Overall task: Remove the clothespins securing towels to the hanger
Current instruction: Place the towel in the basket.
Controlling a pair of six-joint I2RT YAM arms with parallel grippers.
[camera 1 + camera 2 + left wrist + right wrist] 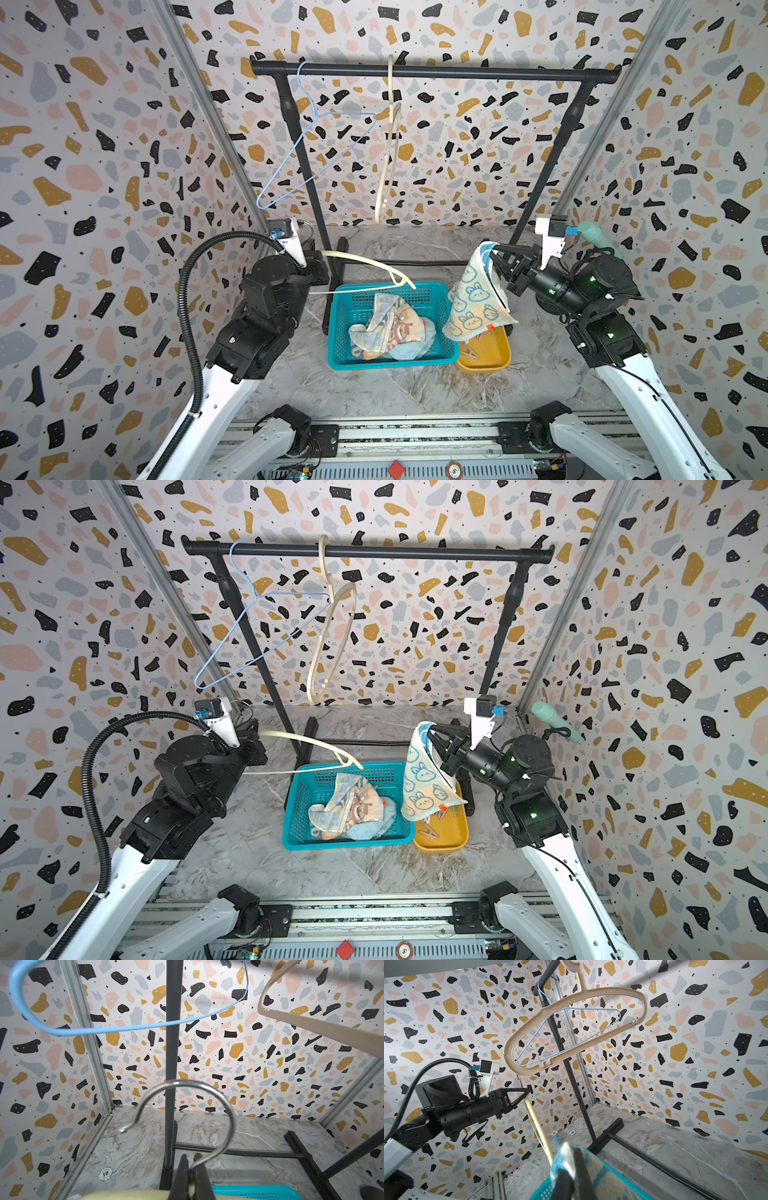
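Note:
My left gripper [191,1159] is shut on the neck of the metal hook [226,1105] of a cream hanger [365,262], held level over the teal basket's [345,361] back edge. No towel hangs on this hanger. My right gripper [494,249] is shut on the top corner of the rabbit towel [473,303], which hangs between the basket and the yellow tray [498,361]. The striped towel [386,328] and the pale blue towel [411,351] lie in the basket. Loose clothespins [469,353] lie in the tray, partly hidden by the hanging towel.
The black rack [432,72] stands at the back with a blue wire hanger [316,158] and a beige plastic hanger [388,166] on its bar. Its feet and lower crossbar [415,262] run behind the basket. Poker chips [105,1174] lie near the left wall.

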